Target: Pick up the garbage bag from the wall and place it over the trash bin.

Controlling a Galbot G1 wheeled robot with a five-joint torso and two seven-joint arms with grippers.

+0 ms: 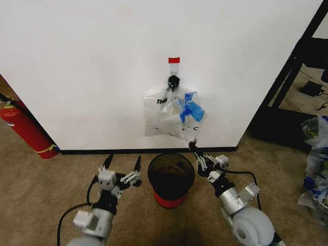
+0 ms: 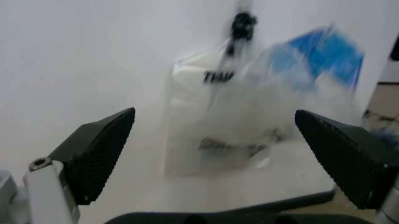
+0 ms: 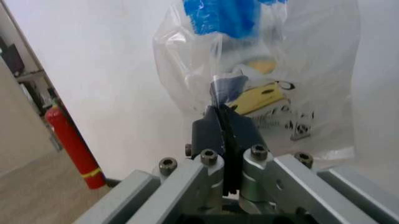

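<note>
The garbage bag (image 1: 174,115), translucent white with blue marks, hangs from a black hook (image 1: 173,81) under a red tape strip (image 1: 174,60) on the white wall (image 1: 92,77). My right gripper (image 1: 193,146) reaches up to the bag's lower right corner; in the right wrist view its fingers (image 3: 215,130) are shut, pinching a fold of the bag (image 3: 262,56). My left gripper (image 1: 123,164) stands open low beside the trash bin (image 1: 170,179), left of it, and points at the bag (image 2: 249,116) without touching it. The dark bin with its red bottom band stands on the floor right under the bag.
A red fire extinguisher (image 1: 25,128) stands by the wall at the far left. A black shelf frame (image 1: 287,77) stands past the wall's right end, with plastic bags (image 1: 315,164) on the carpet beside it. A black baseboard (image 1: 148,150) runs along the wall's foot.
</note>
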